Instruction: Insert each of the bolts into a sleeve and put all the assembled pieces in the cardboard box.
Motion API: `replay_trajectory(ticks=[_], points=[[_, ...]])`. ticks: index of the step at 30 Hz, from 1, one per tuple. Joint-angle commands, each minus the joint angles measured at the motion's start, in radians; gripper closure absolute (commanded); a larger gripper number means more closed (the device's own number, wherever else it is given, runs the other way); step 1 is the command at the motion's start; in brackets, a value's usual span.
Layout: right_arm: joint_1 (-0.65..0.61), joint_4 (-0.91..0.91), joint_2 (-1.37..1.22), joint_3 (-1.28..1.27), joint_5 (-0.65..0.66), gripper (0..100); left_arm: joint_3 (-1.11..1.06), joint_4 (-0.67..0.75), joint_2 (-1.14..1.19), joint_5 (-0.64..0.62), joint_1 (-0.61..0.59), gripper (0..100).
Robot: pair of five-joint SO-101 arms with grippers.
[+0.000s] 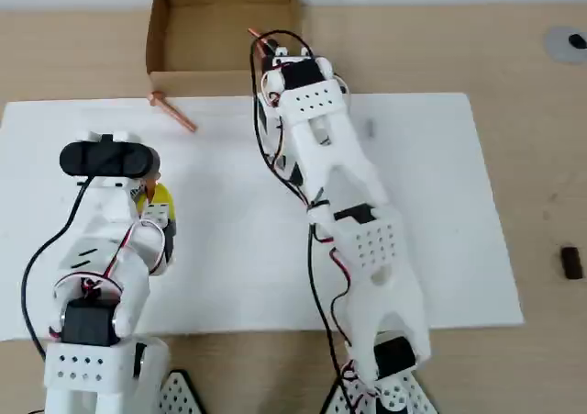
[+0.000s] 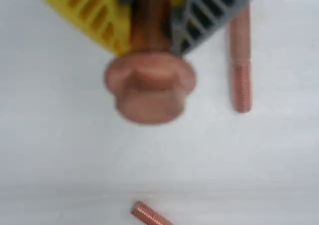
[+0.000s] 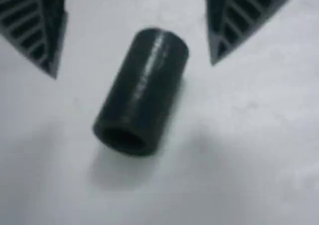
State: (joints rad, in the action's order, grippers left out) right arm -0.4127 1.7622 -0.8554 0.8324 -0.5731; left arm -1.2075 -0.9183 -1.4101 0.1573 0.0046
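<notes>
Copper bolt (image 2: 149, 85): pinched by its shank in the left fingers (image 2: 84, 15), head outward, seemingly held ready for a sleeve | black sleeve (image 3: 142, 90): lying on the white sheet (image 1: 413, 203) between the spread right fingers (image 3: 35, 25), probably next to be gripped | cardboard box (image 1: 158, 38): upper left of the frame | loose bolt (image 1: 174, 111): just below it

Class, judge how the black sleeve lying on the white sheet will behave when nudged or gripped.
The sleeve, a cylinder lying on its side, would probably roll if nudged. It looks rigid and glossy, so it may slip in the open right pincer.
</notes>
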Motion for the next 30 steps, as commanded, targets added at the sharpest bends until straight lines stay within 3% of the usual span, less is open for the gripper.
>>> replay_trajectory(ticks=[1, 8, 12, 19, 30], points=[[0.019, -0.009, -0.028, 0.053, -0.012, 75.6, 0.006, 0.005, -0.010, 0.005, -0.014, 99], [0.036, -0.025, -0.101, 0.054, -0.012, 77.2, 0.006, 0.005, -0.010, 0.005, -0.014, 99], [0.068, -0.043, -0.101, 0.071, -0.005, 88.4, 0.006, 0.005, -0.010, 0.005, -0.014, 99], [0.073, -0.038, -0.105, 0.125, -0.006, 98.8, 0.006, 0.005, -0.010, 0.005, -0.014, 99], [0.071, 0.008, -0.074, 0.177, -0.005, 98.8, 0.006, 0.005, -0.010, 0.005, -0.014, 99]])
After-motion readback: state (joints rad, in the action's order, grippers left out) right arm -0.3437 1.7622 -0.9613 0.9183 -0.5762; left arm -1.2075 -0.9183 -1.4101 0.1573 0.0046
